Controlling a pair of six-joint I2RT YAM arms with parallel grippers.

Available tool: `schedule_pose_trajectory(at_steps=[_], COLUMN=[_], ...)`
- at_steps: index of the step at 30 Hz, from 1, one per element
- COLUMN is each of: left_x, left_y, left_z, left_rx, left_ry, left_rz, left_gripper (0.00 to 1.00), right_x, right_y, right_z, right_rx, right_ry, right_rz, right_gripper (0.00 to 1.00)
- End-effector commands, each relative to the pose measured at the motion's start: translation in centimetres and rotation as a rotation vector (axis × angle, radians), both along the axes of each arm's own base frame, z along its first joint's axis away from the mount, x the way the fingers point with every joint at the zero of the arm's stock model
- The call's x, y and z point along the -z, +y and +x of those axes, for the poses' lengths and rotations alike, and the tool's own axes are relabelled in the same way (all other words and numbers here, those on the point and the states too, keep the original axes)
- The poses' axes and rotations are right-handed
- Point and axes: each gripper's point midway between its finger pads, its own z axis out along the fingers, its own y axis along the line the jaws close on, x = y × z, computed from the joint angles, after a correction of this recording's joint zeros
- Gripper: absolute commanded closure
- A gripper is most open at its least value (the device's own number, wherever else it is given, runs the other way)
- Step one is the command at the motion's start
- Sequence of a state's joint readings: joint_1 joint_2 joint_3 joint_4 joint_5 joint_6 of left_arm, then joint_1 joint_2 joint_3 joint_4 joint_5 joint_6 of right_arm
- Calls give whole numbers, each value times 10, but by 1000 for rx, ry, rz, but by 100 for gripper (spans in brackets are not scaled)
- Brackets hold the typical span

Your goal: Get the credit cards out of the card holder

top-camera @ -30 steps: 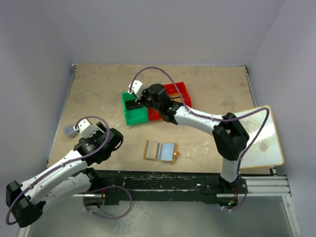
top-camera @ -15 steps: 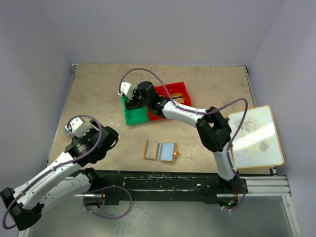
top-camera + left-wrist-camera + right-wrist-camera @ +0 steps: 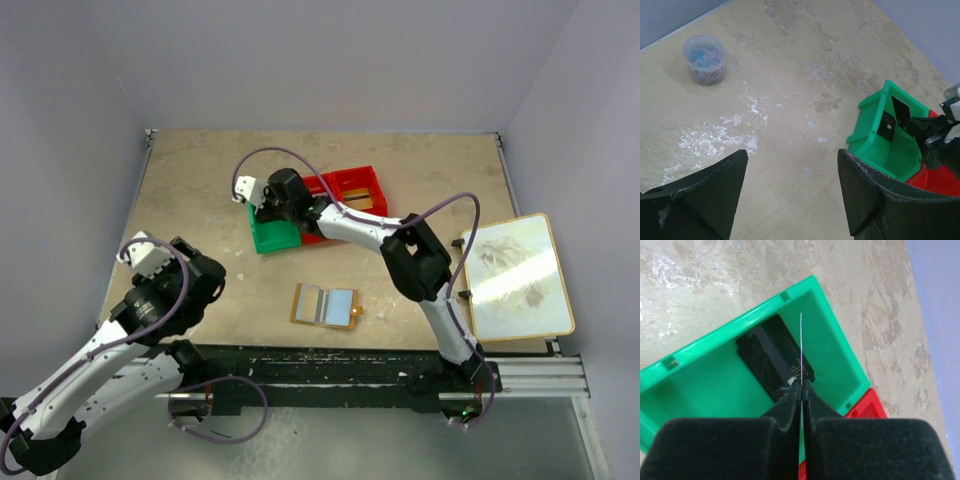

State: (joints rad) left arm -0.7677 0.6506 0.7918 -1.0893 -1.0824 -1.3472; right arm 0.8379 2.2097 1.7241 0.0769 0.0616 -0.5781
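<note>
Now the right fingers are clenching a thin plastic credit card above the green plastic bin.
The orange-tan bifold card holder is lying open on the table; left fingers are gaping, empty.

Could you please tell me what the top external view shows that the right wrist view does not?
Only the top external view shows the card holder lying open, the white tan-edged board at the right edge and the left arm. Only the right wrist view shows a black credit card lying in the green bin and a second card, edge-on, pinched in the shut right claw. Both show that green bin and the red bin beside it.
</note>
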Motion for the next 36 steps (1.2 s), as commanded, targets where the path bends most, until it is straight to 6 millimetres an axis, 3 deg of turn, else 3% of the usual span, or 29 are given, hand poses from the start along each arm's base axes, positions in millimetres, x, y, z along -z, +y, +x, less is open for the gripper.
schedule_pose_trajectory(at_steps=[1, 7, 15, 18, 21, 31, 34, 36], left_x=[-34, -43, -48, -47, -46, -43, -43, -42], left_y=[9, 11, 13, 13, 11, 7, 7, 7], left_z=[3, 1, 0, 0, 1, 3, 3, 3], left_rx=[-15, -1, 7, 7, 12, 22, 22, 22], left_ry=[-59, -53, -65, -70, -69, -57, -58, -59], left_rz=[44, 70, 71, 64, 60, 63, 62, 61], left_gripper=[29, 29, 29, 29, 29, 29, 29, 29], right_x=[-18, -14, 13, 13, 16, 9, 1, -9], right_y=[7, 12, 10, 9, 10, 22, 28, 30], right_z=[17, 27, 30, 33, 30, 15, 10, 8], right_rx=[-5, -28, -62, -66, -80, -128, -138, -141], right_ry=[-85, -123, -117, -131, -119, -41, -11, -6], right_rz=[-30, -81, -181, -208, -208, -133, -79, -44], right_gripper=[100, 100, 100, 100, 95, 83, 73, 72])
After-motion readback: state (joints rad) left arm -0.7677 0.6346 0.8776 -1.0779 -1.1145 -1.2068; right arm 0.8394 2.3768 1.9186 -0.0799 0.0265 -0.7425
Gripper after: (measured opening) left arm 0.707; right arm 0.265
